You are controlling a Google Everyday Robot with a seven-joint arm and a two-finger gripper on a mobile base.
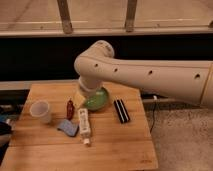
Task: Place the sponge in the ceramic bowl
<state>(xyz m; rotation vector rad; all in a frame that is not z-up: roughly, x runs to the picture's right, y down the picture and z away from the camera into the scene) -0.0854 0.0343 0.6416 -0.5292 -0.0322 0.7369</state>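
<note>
Right now the gripper (80, 98) is hovering at frame centre by the ceramic bowl's (101, 101) left rim, jaws spread wide and holding nothing, while the sponge (67, 127) is lying lower left just beside the white tube (84, 122), so a grab there is risking pinching or shoving that tube.

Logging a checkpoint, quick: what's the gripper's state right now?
Gripper: open, holding nothing, by the left edge of the ceramic bowl; the sponge lies on the table.
</note>
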